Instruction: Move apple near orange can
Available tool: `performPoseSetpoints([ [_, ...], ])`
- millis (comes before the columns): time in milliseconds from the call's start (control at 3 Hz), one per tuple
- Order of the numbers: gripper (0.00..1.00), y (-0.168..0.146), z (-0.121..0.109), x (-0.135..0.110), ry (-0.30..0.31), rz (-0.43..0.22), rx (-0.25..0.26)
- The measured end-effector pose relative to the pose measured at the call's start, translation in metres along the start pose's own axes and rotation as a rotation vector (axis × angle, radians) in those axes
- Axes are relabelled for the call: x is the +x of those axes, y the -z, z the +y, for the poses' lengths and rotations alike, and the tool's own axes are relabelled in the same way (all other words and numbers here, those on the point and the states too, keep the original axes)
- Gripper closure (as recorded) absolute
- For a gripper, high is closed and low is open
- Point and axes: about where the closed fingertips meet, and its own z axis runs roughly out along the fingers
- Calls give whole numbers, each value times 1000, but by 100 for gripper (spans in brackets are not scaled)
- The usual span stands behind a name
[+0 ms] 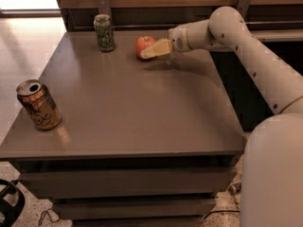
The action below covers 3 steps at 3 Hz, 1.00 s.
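Grey tabletop (142, 108) carries 2 cans: metallic orange-gold drink can (38, 104) front left, green patterned can (104, 32) at the back. Near the latter sits a round red apple (143, 44), cream gripper (155, 49) against it; its hold I cannot tell.

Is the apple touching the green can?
Apart: the camera view shows bare table between apple and green can; the gripper is at the apple.

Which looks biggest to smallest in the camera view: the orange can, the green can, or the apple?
1. Orange can: largest, but it is nearest the camera, which inflates it.
2. Green can.
3. Apple: smallest, partly hidden by the end effector at the table's far side.
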Motion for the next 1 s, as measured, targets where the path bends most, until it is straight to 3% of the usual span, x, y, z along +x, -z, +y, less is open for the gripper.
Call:
performPoseSetpoints([
  [667,0,-32,14,-11,36,14,-59],
  [1000,0,-33,14,-11,36,15,-61],
])
